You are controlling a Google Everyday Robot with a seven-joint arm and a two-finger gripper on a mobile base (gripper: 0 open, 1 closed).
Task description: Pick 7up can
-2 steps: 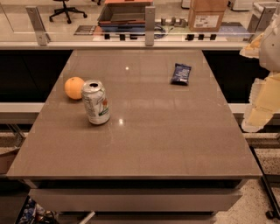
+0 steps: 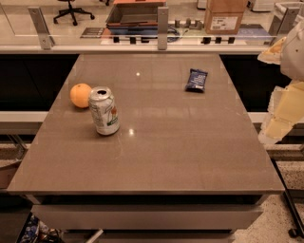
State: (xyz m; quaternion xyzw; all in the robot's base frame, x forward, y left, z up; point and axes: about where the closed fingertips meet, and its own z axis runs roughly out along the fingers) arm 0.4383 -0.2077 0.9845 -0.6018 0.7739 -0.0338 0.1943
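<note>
The 7up can stands upright on the left part of the brown table. It has a silver top and a whitish body with green and small red markings. It is just right of and nearer than the round orange fruit, almost touching it. My gripper hangs at the far right edge of the view, beyond the table's right side and far from the can, with nothing seen in it.
A flat dark blue snack packet lies at the back right of the table. A glass partition with metal posts runs behind the table's far edge. Beyond it are a cardboard box and an office chair.
</note>
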